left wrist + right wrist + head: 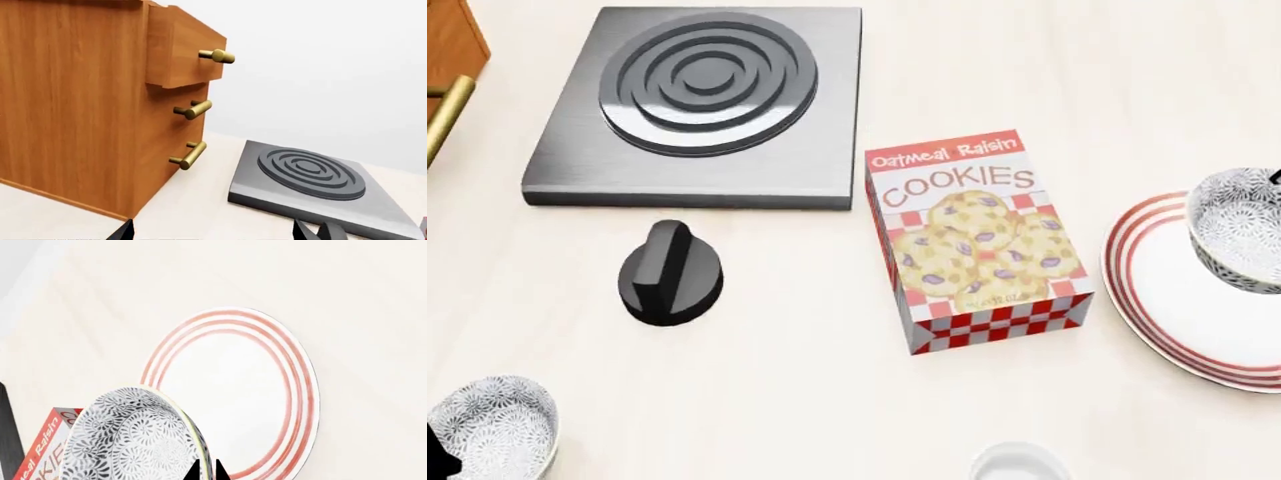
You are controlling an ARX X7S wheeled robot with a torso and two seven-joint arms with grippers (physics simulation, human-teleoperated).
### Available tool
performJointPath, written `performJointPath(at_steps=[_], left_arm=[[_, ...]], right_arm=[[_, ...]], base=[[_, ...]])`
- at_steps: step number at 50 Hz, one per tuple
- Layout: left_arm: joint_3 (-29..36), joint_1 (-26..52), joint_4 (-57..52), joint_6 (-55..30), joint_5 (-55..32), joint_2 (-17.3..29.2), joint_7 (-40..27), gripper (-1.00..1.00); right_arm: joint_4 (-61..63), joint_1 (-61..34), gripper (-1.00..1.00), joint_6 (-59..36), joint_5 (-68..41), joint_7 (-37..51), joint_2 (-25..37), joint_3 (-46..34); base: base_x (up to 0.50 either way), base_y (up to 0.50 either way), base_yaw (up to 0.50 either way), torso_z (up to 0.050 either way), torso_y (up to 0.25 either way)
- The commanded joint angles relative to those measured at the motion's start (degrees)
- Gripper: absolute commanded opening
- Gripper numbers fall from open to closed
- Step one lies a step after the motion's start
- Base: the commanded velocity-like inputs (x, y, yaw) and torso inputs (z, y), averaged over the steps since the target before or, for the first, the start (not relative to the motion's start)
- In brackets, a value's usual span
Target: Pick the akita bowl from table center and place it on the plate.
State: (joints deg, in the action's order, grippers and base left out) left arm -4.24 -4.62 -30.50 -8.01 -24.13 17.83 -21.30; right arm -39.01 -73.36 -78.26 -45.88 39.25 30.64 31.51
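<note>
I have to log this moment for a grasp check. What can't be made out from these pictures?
- Right gripper: only dark fingertips at the right wrist view's edge, at the akita bowl rim; grip unclear.
- Bowl against plate: head view's edge crops the bowl; resting or lifted, cannot tell.
- Left gripper: only tips show in the left wrist view.
- Second bowl and white cup: cut by head view edges.

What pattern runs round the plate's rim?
Red concentric rings on the white plate; clearest in the right wrist view.
</note>
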Motion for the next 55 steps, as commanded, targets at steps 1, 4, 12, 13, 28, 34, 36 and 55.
performJointPath(at_steps=[1, 4, 12, 13, 28, 34, 36, 55], left_arm=[[-0.22, 0.23, -0.14, -0.69, -0.88, 0.29, -0.49, 1.0], [0.06, -0.32, -0.29, 1.51, 0.67, 0.12, -0.13, 1.0], [0.3, -0.49, -0.06, 0.47, -0.35, 0.55, -0.02, 1.0], [0.31, -0.53, -0.16, 0.39, -0.39, 0.6, -0.06, 1.0], [0.18, -1.15, -0.63, 0.95, -0.81, 0.87, -0.14, 1.0], [-0.39, -1.56, -0.99, 1.11, -1.28, 1.14, -0.29, 1.0], [-0.46, -1.62, -1.0, 1.15, -1.35, 1.18, -0.34, 1.0], [-0.34, -1.97, -1.34, 1.27, -1.59, 1.57, -0.63, 1.0]], right_arm=[[-9.83, -3.39, -1.0, 6.41, 2.82, -5.34, 1.89, -3.81], [-15.58, -5.51, -1.0, 9.72, 5.0, -8.33, 2.73, -6.28], [-17.64, -7.0, -1.0, 10.49, 5.47, -8.84, 3.29, -6.58], [-17.7, -7.07, -1.0, 10.51, 5.48, -8.79, 3.3, -6.56], [-35.93, -13.8, -1.0, 21.97, 15.87, -16.56, 1.91, -10.57], [-35.95, -12.28, -1.0, 22.27, 23.7, -17.52, 0.62, -2.01], [-35.96, -11.62, -1.0, 22.5, 26.54, -17.82, 0.34, 1.1], [-35.96, -13.9, -1.0, 23.42, 42.79, -20.22, -1.48, 13.74]], base=[[0.0, 0.0, 0.0, 0.0, 0.0], [0.0, 0.0, 0.0, 0.0, 0.0], [0.0, 0.0, 0.0, 0.005, -0.105], [0.0, 0.0, 0.0, 0.0, 0.0], [0.0, 0.0, 0.0, 0.0, 0.0], [0.0, 0.0, 0.0, 0.0, 0.0], [0.0, 0.0, 0.0, 0.0, 0.0], [0.0, 0.0, 0.0, 0.0, 0.0]])
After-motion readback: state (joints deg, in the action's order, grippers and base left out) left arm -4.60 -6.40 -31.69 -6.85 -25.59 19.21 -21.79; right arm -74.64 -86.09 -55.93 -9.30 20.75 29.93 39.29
